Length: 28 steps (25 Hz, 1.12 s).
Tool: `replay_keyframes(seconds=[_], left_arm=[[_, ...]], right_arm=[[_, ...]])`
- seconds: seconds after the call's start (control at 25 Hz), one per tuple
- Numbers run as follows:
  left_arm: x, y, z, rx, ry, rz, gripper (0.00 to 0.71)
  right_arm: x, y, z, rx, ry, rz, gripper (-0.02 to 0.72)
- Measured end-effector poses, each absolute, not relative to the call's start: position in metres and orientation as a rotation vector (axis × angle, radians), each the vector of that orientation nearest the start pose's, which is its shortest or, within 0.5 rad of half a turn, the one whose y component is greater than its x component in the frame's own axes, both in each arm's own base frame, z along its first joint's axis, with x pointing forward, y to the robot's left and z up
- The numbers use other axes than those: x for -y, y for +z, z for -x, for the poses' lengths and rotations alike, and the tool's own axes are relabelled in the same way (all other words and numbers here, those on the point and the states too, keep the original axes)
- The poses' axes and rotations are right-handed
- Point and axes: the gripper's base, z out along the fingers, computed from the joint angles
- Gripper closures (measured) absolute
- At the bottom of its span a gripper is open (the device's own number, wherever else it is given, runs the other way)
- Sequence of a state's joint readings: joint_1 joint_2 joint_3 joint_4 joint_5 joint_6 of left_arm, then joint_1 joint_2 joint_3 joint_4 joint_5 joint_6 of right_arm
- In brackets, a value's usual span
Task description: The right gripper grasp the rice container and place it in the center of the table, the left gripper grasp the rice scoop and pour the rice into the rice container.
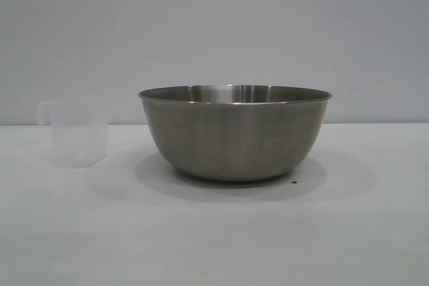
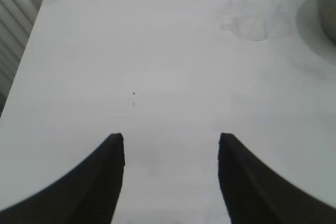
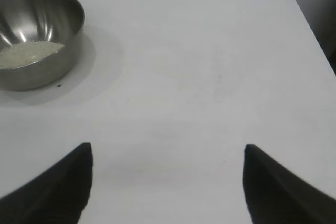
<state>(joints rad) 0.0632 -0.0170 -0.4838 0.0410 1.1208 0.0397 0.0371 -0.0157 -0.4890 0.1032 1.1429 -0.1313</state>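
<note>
Exterior view – rice container [image 1: 234,135]: a big steel bowl standing upright on the table [image 1: 214,246], a little right of the middle; its inside is hidden from this level angle.
Exterior view – rice scoop [image 1: 79,132]: the small translucent cup stands upright to the left of the bowl, apart from it, with its handle on the left side; whether anything is in it cannot be told.
Exterior view – arms: neither one shows here.
Left wrist view – left gripper [image 2: 171,145]: its two dark fingers stand roughly half spread with bare table between them – nothing is held.
Left wrist view – scoop and bowl: the scoop shows faintly far ahead of the fingers, well clear of them, and the bowl's edge sits just beyond it at the frame's border.
Right wrist view – right gripper [image 3: 168,153]: fingers wide apart, empty, poised over bare tabletop.
Right wrist view – bowl and rice [image 3: 29,53]: the bowl sits far from the fingers, off toward the middle of the table – a pale layer of grains lies in its bottom.
</note>
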Motion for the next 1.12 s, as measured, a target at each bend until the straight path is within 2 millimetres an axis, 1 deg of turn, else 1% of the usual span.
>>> replay_keyframes(seconds=[0.88,1.12], left_arm=[[-0.0028,0.2679,0.0085,-2.105,0.112,0.030,0.324],[-0.0006,0.2679,0.0083,-2.104,0.080,0.028,0.324]], right_arm=[[-0.0081,0.2680,0.0102,-2.109,0.070,0.190,0.199],[-0.0081,0.2680,0.0102,-2.109,0.070,0.190,0.199]])
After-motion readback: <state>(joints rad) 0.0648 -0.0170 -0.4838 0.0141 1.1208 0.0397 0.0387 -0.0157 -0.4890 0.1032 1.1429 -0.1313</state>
